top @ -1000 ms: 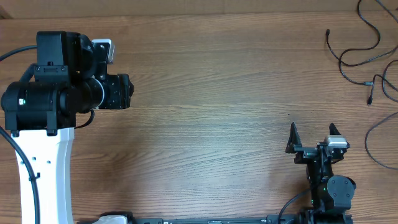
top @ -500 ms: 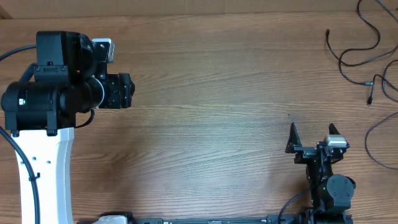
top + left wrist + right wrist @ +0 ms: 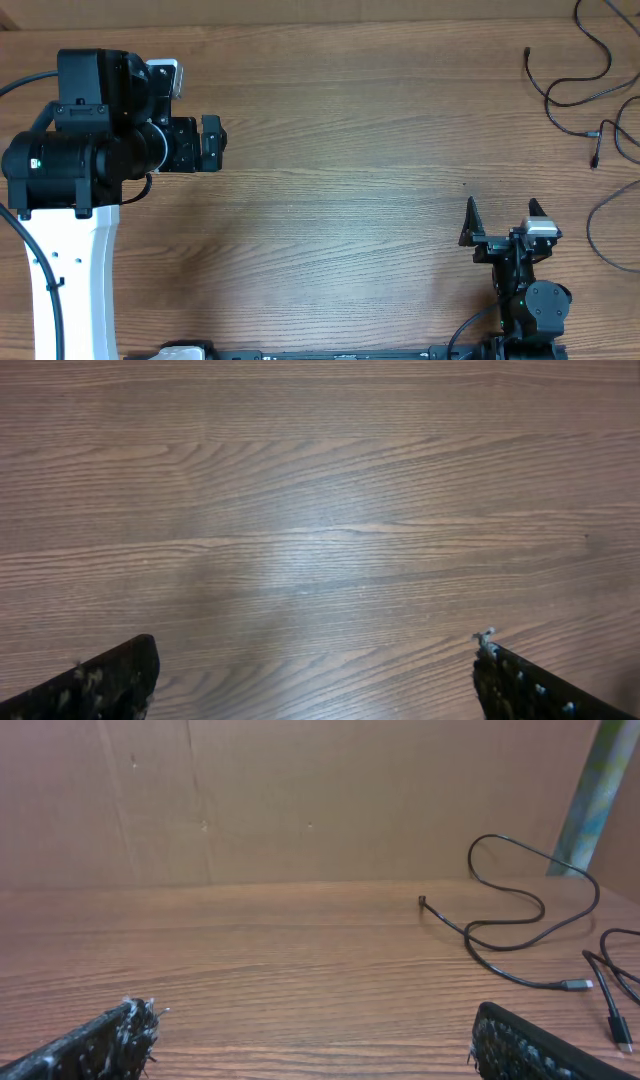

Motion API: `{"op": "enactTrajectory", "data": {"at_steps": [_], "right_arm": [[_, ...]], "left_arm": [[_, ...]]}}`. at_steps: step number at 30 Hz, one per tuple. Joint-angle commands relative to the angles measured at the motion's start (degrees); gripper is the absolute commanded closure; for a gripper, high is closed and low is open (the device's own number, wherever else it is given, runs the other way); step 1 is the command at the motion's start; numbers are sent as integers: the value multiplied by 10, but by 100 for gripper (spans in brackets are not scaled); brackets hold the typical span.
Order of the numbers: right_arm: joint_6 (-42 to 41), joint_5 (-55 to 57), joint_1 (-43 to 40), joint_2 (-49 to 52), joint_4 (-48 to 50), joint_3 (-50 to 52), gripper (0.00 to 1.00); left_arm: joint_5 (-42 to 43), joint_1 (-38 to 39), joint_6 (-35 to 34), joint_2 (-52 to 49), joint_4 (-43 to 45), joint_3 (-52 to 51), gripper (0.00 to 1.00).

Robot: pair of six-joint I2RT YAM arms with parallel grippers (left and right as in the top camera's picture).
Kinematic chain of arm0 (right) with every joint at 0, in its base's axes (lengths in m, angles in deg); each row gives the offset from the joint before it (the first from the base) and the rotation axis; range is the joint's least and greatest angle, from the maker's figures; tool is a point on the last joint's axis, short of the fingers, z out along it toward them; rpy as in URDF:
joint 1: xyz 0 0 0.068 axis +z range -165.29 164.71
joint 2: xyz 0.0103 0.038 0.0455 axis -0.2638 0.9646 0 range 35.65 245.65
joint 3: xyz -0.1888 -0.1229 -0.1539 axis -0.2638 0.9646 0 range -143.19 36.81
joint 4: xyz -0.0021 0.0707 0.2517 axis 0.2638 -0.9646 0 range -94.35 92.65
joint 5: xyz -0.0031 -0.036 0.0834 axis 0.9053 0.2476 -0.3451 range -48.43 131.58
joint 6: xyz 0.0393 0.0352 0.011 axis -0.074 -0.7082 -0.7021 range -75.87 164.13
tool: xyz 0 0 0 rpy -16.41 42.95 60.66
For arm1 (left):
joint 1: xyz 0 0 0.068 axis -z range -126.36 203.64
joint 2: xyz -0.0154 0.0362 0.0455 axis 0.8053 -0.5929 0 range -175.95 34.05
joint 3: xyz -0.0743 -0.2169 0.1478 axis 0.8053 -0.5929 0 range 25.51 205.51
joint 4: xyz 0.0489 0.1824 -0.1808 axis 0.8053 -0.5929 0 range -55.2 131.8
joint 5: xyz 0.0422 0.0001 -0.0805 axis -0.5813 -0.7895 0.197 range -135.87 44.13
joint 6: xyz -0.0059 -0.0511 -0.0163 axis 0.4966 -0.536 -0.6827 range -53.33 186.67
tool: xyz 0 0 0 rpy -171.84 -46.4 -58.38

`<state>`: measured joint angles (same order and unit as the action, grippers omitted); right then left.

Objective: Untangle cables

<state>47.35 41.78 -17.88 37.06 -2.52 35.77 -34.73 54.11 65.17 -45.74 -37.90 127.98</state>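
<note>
The cables point(image 3: 580, 90) are thin black cords lying in loose strands at the table's far right, with small plug ends point(image 3: 595, 160). One more strand curves by the right edge point(image 3: 600, 245). In the right wrist view the cables point(image 3: 520, 925) lie ahead to the right, with a silvery tip point(image 3: 583, 985). My right gripper point(image 3: 505, 215) is open and empty near the front edge, well short of the cables. My left gripper point(image 3: 212, 143) is open and empty at the far left, over bare wood point(image 3: 310, 670).
The wooden table point(image 3: 340, 200) fills the view. A brown back wall point(image 3: 300, 800) stands behind the table. The left arm's white base point(image 3: 70, 280) stands at the left edge.
The left gripper has opened wider. The right arm and the cables have not moved.
</note>
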Motion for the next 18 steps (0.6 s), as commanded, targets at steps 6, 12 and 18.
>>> {"op": "enactTrajectory", "data": {"at_steps": [6,12,18], "right_arm": [[2,-3,0,1,3,6,0],[2,-3,0,1,3,6,0],[2,-3,0,1,3,6,0]], "left_arm": [[-13,3,-47,-1,31,7,0],[16,3,21,0,88,7,0],[54,3,96,33,237,-39,0]]}}
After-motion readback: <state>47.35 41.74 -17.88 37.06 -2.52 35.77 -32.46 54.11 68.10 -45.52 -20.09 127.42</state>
